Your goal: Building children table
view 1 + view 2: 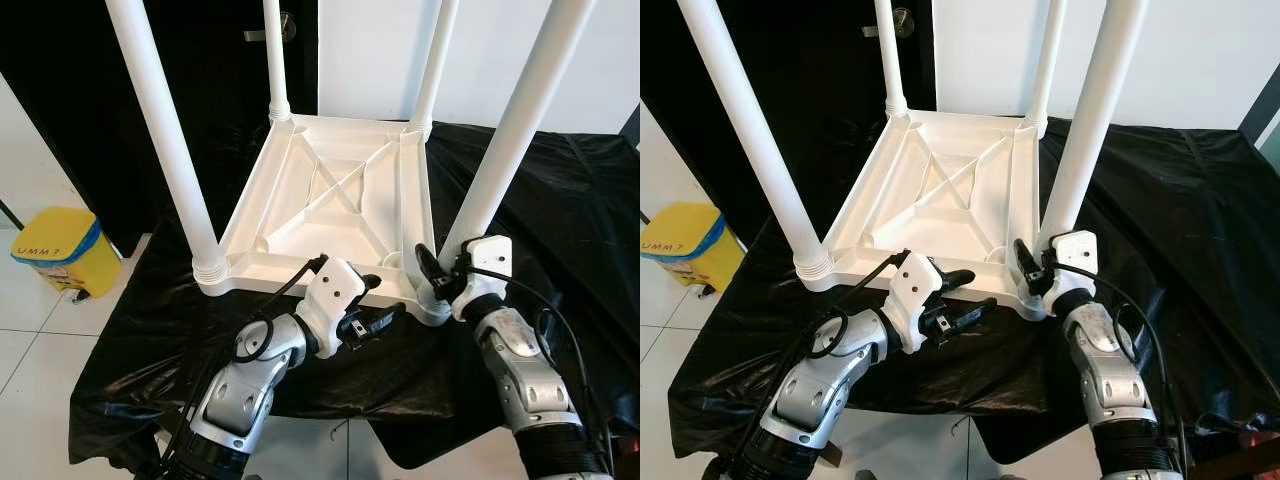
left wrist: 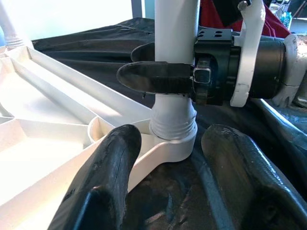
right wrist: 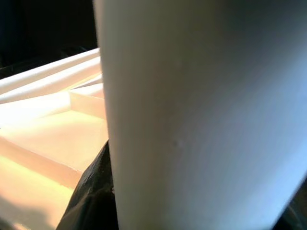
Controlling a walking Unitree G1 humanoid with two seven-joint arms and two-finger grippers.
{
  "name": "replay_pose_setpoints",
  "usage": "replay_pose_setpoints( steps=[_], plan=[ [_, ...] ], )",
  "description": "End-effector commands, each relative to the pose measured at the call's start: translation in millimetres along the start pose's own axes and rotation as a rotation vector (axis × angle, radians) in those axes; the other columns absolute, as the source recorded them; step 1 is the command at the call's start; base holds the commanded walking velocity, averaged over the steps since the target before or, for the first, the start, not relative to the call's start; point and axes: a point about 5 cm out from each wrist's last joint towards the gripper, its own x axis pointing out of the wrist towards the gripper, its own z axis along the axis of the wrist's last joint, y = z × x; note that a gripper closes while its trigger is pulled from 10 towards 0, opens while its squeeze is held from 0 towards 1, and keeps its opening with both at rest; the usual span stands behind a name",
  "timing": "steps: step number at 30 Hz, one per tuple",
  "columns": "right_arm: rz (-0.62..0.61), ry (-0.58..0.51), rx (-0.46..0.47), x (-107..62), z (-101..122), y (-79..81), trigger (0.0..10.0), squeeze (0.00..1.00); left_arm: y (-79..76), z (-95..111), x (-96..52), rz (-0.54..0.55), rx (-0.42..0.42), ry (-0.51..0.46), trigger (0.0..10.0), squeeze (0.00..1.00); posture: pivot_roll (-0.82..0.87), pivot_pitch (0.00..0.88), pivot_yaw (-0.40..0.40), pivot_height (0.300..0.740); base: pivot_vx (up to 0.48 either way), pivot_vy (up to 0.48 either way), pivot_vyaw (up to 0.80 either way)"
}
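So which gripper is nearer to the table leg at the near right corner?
Right. The right gripper is clamped around the near right leg just above its socket; the left gripper sits open beside that corner, by the tabletop's near edge.

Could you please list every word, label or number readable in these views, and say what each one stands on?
"UMM?" in dark letters, partly cut off, on the yellow bin on the floor to the robot's left; the last character is unclear.
The white table top, its legs, the black sheet and both arms carry no readable text.
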Motion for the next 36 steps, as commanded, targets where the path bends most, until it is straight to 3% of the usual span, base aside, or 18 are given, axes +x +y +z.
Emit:
replay_pose_setpoints(
  steps=[1,5,8,12,25,26,27,28,33,36],
  plan=[
    [-0.051,0.08,-0.001,-4.8,-13,-4.0,10.0,0.0,3.0,0,-1.8,0.082,0.007,0.007,10.0,0.0,-0.11,0.07,-0.01,0.74,0.0,0.0,0.0],
    [-0.176,0.1,0.033,-8.3,-16,3.0,10.0,0.0,1.9,0,-1.3,0.08,0.005,0.007,10.0,0.0,-0.11,0.075,-0.011,0.74,0.0,0.0,0.0],
    [-0.367,0.127,0.088,-13.1,-20,11.8,10.0,0.0,0.6,0,-0.8,0.079,0.001,0.005,10.0,0.0,-0.11,0.078,-0.014,0.74,0.0,0.0,0.0],
    [-0.365,0.128,0.113,-12.9,-19,19.7,10.0,0.0,0.2,0,-0.5,0.079,0.0,0.005,10.0,0.0,-0.11,0.079,-0.015,0.74,0.0,0.0,0.0],
    [-0.32,0.086,0.087,-11.4,-8,22.9,10.0,0.0,-1.2,0,-0.3,0.08,-0.002,0.003,10.0,0.0,-0.12,0.076,-0.014,0.74,0.0,0.0,0.0],
    [-0.316,0.078,0.086,-11.3,-6,22.4,10.0,0.53,-1.4,0,-0.3,0.079,-0.003,0.003,10.0,0.0,-0.12,0.076,-0.014,0.74,0.0,0.0,0.0],
    [-0.316,0.078,0.086,-11.3,-6,22.4,10.0,0.53,-1.4,0,-0.3,0.079,-0.003,0.003,10.0,0.0,-0.12,0.076,-0.014,0.74,0.0,0.0,0.0],
    [-0.302,0.062,0.078,-11.9,-4,20.5,10.0,1.0,-1.6,0,-0.1,0.078,-0.003,0.003,10.0,0.0,-0.12,0.076,-0.013,0.74,0.0,0.0,0.0],
    [-0.155,0.002,0.061,-18.4,5,7.1,10.0,1.0,-1.6,1,0.8,0.074,-0.005,0.001,10.0,0.0,-0.12,0.071,-0.01,0.74,0.0,0.0,0.0],
    [-0.129,0.0,0.053,-19.3,6,4.0,10.0,1.0,-1.6,1,0.9,0.073,-0.005,0.001,10.0,0.0,-0.12,0.071,-0.009,0.74,0.0,0.0,0.0]
  ],
)
